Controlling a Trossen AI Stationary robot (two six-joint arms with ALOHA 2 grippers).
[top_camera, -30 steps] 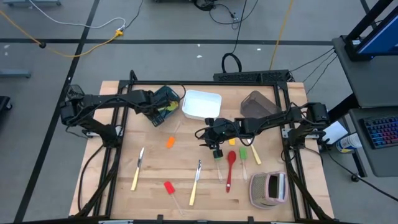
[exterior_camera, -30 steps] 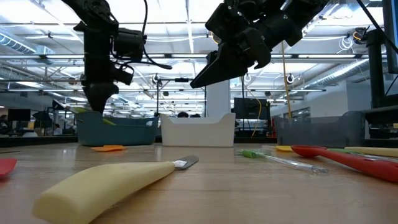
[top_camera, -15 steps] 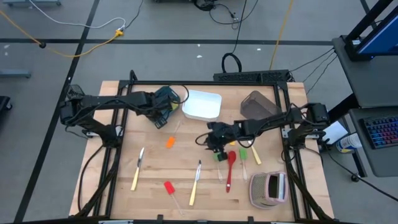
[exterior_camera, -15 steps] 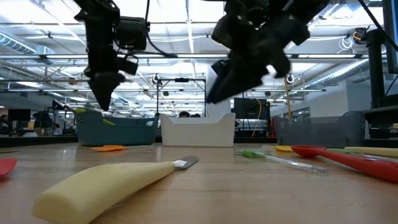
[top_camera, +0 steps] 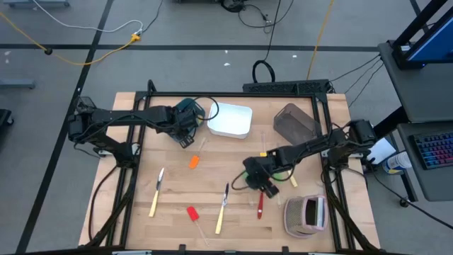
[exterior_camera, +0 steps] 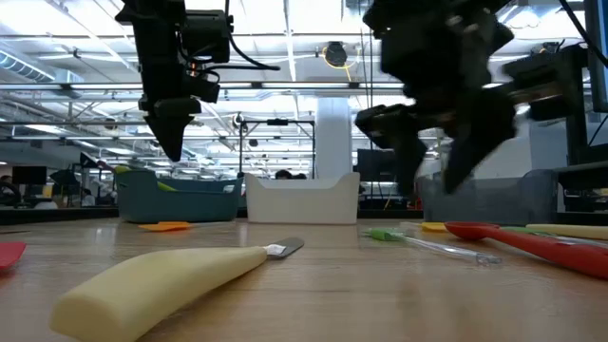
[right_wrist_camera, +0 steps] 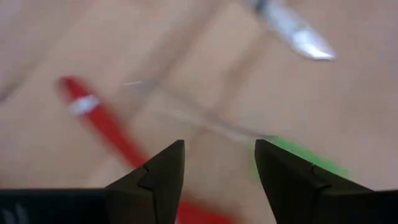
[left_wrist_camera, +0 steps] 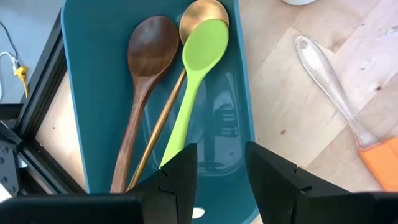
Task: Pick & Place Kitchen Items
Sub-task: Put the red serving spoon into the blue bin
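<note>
From above, the light wooden table (top_camera: 170, 205) carries three bins along its far edge: a teal rectangular bin (top_camera: 192, 108) toward the far left, a white rectangular bin (top_camera: 230, 120) at the middle, and a brown translucent bin (top_camera: 294, 120) toward the far right. The left claw (top_camera: 185, 136) hangs at the near end of the teal bin, nothing between its fingers. The right claw (top_camera: 263, 185) is low over the table's right half, above the red long-handled spoon (top_camera: 260, 204). An orange spatula on a clear stick (top_camera: 195, 161) lies near the table's middle, two pale-handled knives (top_camera: 157, 191) lie toward the near left, and a red spatula on a clear stick (top_camera: 192, 214) lies near the front edge. A bulky pink-grey striped object (top_camera: 306, 216) sits at the near right corner.

From table height, the left claw (exterior_camera: 174, 142) hangs above the teal bin (exterior_camera: 180, 198), fingers slightly apart. The right claw (exterior_camera: 439, 176) is partly open and empty, above a green spatula on a clear stick (exterior_camera: 385, 235) and the red spoon (exterior_camera: 518, 242). One pale knife handle (exterior_camera: 152, 283) lies close in front.

The left wrist camera shows the left claw (left_wrist_camera: 221, 168) parted and empty over the teal bin (left_wrist_camera: 74, 93), which holds a dark wooden spoon (left_wrist_camera: 146, 62), a brass spoon (left_wrist_camera: 199, 11) and a lime-green spoon (left_wrist_camera: 198, 68) side by side. The orange spatula (left_wrist_camera: 379, 158) lies on the table just beside the bin.

The right wrist camera shows the right claw (right_wrist_camera: 219, 165) partly open, gripping nothing, just over the red spoon (right_wrist_camera: 102, 124), with the green spatula (right_wrist_camera: 298, 155) and a knife blade (right_wrist_camera: 292, 34) near.
</note>
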